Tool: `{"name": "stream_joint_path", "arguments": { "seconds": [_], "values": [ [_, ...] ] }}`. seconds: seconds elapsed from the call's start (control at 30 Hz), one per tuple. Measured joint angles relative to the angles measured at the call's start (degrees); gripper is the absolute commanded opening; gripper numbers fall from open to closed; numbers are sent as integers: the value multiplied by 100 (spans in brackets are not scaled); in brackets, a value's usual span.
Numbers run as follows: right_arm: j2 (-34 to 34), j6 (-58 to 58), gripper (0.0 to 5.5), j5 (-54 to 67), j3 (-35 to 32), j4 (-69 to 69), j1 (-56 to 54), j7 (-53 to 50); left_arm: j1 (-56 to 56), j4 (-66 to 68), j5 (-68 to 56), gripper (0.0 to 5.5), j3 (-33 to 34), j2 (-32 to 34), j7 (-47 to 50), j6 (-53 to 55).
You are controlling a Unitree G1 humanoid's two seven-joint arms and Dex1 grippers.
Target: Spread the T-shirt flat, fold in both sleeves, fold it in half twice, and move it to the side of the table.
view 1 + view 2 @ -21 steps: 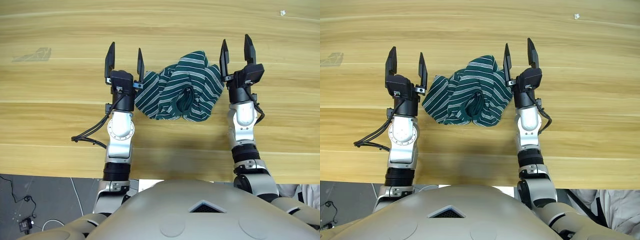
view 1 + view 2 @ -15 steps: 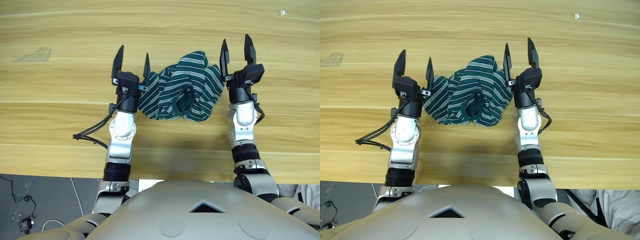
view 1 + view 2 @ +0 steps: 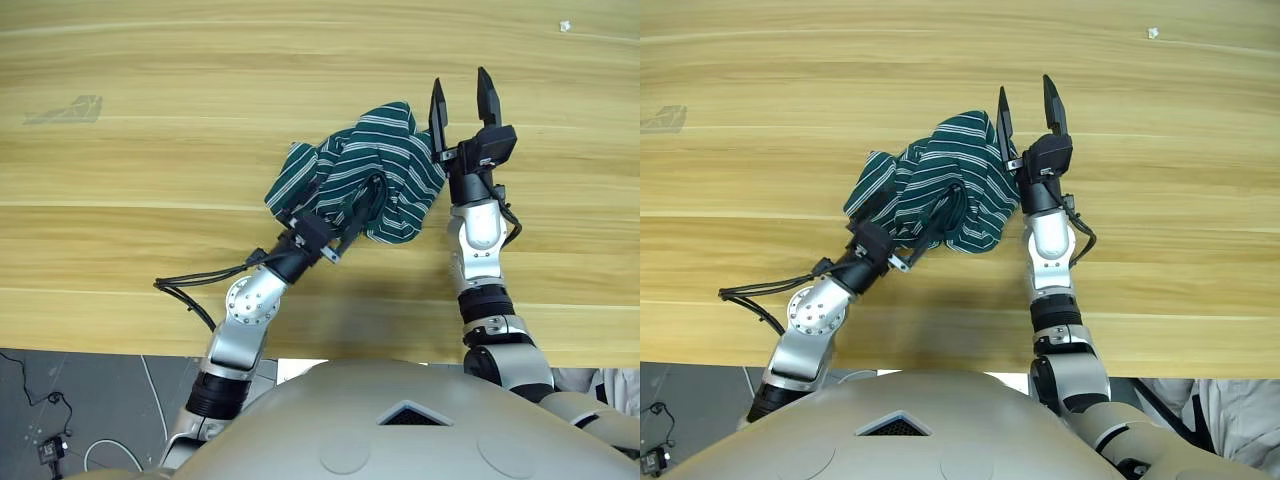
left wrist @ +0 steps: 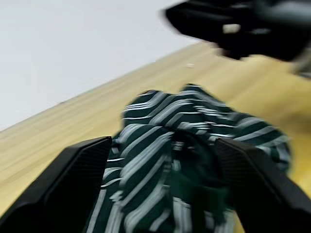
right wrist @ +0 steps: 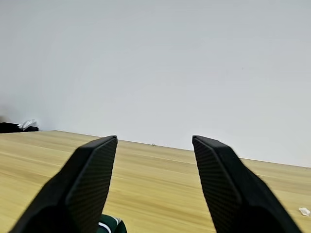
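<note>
The green T-shirt with white stripes [image 3: 385,160] lies crumpled in a heap on the wooden table [image 3: 300,60]. My left gripper [image 3: 343,195] leans in over the near-left part of the heap. It is open, and striped folds [image 4: 165,145] bulge between its fingers [image 4: 82,179]. My right gripper [image 3: 460,95] stands open at the shirt's right edge, fingers pointing to the far side, with nothing between them. A corner of the shirt [image 5: 109,225] peeks in by its finger [image 5: 87,179].
A small white scrap [image 3: 565,26] lies far back on the right. A grey mark [image 3: 65,108] sits on the table at the left. My left arm's black cable [image 3: 190,290] loops over the table near the front edge [image 3: 100,345].
My left arm swung to the right and tilted, bringing its open gripper from beside the shirt onto the near-left folds. The right gripper shifted slightly left, toward the shirt.
</note>
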Motion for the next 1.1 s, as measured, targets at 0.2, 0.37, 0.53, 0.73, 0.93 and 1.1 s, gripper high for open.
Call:
{"name": "stream_joint_path", "arguments": {
  "seconds": [0.2, 0.37, 0.53, 0.73, 0.93, 1.1],
  "values": [
    [-2, -4, 289, 0, 0, 1, -3, 1, 45, 44, 369, 395, -193, 144, -14, 249],
    [-1, -8, 289, 0, 4, 9, -18, 2, -32, 298, 784, 395, -247, 167, 233, 281],
    [-1, -24, 289, 1, 9, 24, -24, 9, -94, 551, 906, 395, -314, 173, 308, 292],
    [-2, -37, 289, 1, 13, 47, -28, 11, -172, 714, 833, 395, -261, 101, 316, 458],
    [-1, -69, 289, 1, 13, 91, -35, 11, -255, 828, 847, 395, -222, 51, 431, 458],
    [-1, -75, 289, 0, 13, 157, -81, 11, -361, 923, 897, 339, -241, 55, 439, 436]
  ]
}}
